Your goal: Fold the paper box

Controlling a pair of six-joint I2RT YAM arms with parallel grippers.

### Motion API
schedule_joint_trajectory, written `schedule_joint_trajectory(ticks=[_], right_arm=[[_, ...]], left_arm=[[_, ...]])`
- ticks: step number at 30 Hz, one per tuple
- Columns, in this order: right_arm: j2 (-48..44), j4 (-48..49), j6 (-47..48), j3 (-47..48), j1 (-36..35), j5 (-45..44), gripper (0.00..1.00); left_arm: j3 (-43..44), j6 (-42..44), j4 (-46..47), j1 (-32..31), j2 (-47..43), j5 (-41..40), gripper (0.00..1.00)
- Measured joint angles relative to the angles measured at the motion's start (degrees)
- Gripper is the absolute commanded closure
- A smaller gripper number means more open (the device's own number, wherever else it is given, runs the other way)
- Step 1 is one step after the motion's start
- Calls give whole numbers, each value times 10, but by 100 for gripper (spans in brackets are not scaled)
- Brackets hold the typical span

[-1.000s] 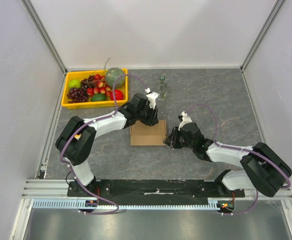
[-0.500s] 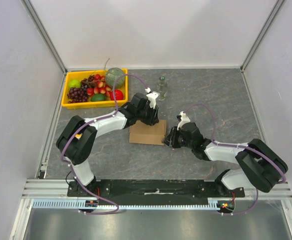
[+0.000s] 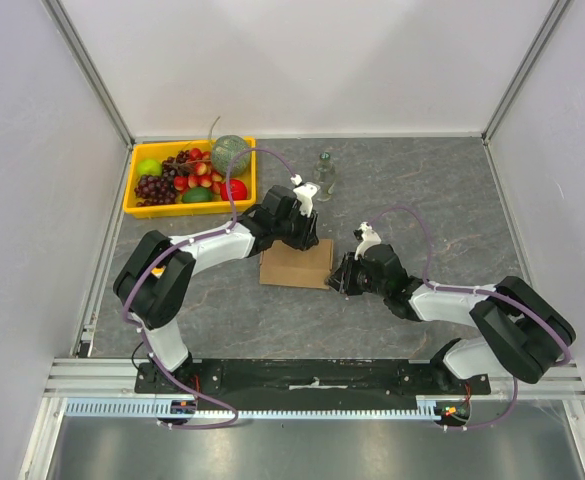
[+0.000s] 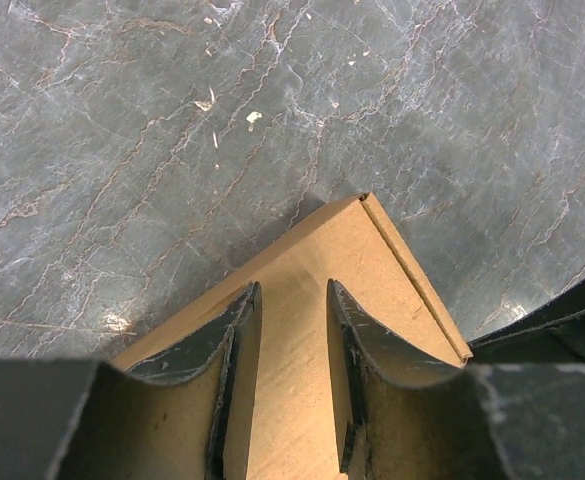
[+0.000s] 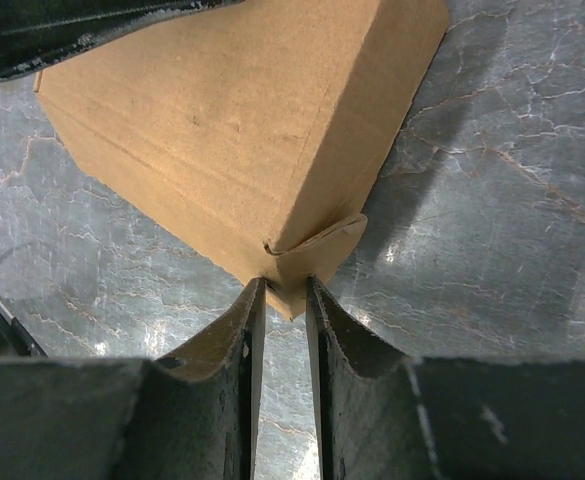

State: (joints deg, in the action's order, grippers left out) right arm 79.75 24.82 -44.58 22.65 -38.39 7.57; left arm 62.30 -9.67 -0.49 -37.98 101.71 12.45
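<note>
A yellow tray of fruit, with grapes and a melon, sits at the grey table's far left corner. A small bottle stands near the far edge.

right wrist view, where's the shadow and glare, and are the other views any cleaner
Right wrist: the paper box throws a dark shadow onto the table at its right, with bright glints below it. Left wrist: one small glare patch on the stone, lower left. Top external: even light, soft shadows.

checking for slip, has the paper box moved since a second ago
Yes, slightly: the paper box has shifted away from the base rail, toward the yellow tray.
</note>
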Motion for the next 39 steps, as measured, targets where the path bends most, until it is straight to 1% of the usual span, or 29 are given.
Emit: schedule_joint_trajectory(ticks=[2, 3, 5, 8, 10, 12, 15, 23, 30, 39], right_arm=[[0, 0, 5, 0, 0, -1, 68], [1, 0, 6, 0, 0, -1, 64], [1, 0, 8, 0, 0, -1, 55], [1, 0, 9, 0, 1, -1, 43], [0, 0, 10, 0, 2, 0, 38], [0, 0, 11, 0, 3, 1, 37], [-2, -1, 11, 0, 3, 1, 37], [-8, -2, 10, 0, 3, 4, 45], [-8, 0, 1, 0, 4, 18, 48], [16, 28, -24, 0, 8, 43, 54]], left_arm=[[0, 0, 1, 0, 0, 0, 61], [0, 0, 0, 0, 0, 0, 61], [1, 0, 0, 0, 0, 1, 61], [2, 0, 0, 0, 2, 1, 61], [4, 0, 0, 0, 4, 1, 62], [5, 0, 0, 0, 5, 1, 62], [7, 0, 1, 0, 7, 1, 62], [7, 0, 2, 0, 7, 1, 62], [7, 0, 2, 0, 8, 1, 62], [8, 0, 4, 0, 9, 3, 63]])
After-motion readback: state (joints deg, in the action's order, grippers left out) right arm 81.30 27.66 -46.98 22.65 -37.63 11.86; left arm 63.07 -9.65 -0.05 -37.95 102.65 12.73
